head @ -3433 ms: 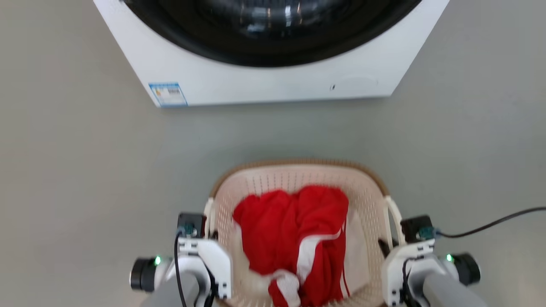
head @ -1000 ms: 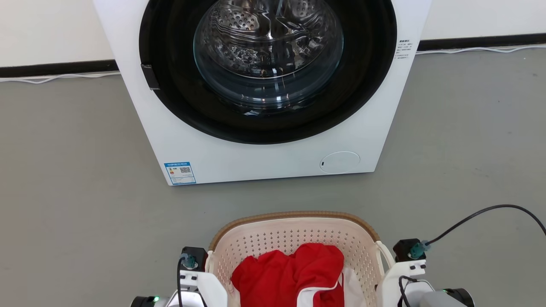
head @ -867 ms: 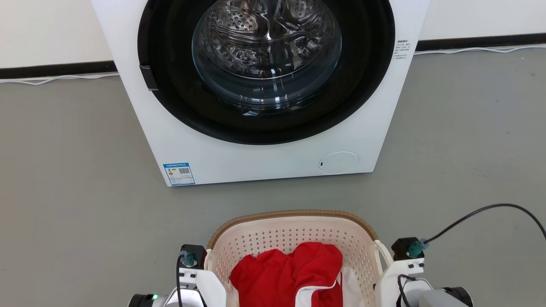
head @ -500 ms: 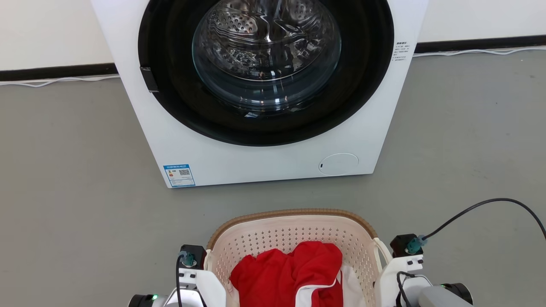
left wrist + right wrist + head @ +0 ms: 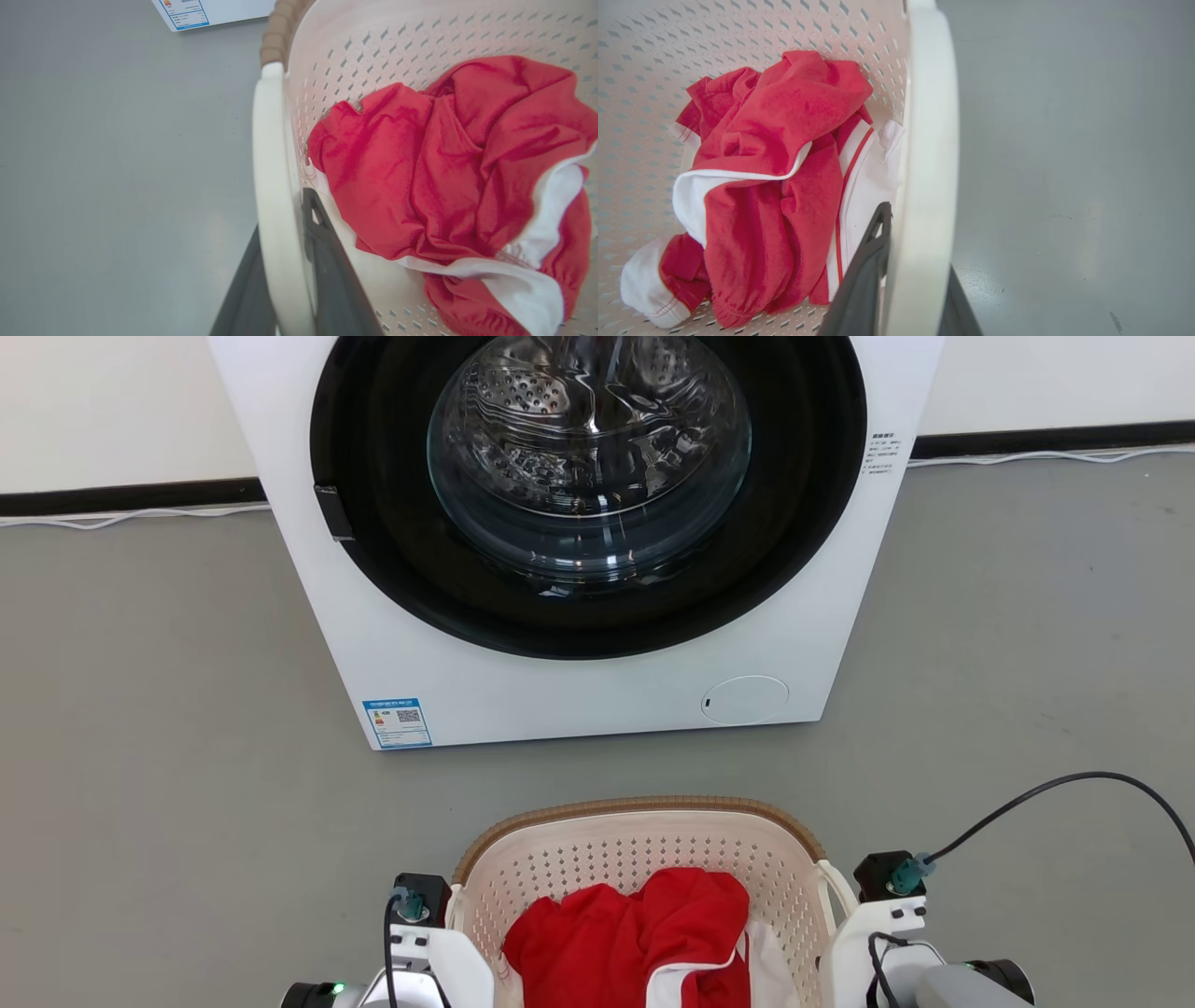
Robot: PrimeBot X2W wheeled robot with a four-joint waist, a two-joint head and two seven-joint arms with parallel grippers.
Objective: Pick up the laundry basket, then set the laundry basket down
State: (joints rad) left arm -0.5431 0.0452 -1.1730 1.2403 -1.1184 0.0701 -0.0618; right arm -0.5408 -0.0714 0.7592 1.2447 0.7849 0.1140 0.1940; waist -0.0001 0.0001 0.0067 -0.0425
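The laundry basket, cream-white and perforated with a brown woven-look rim, sits at the bottom centre of the head view between my two wrists. Red and white clothes lie inside it. In the left wrist view my left gripper is shut on the basket's white left loop handle, one dark finger inside and one outside. In the right wrist view my right gripper is shut on the right loop handle the same way. Whether the basket's base touches the floor is hidden.
A white front-loading washing machine with a round glass door stands on the grey floor just beyond the basket. A black cable runs from my right wrist to the right. Wall and dark skirting lie behind.
Since 3.4 s ago the head camera has lifted, so more of the washing machine shows and the basket sits lower in the picture. Both grips are unchanged. Over the last second there are only tiny shifts.
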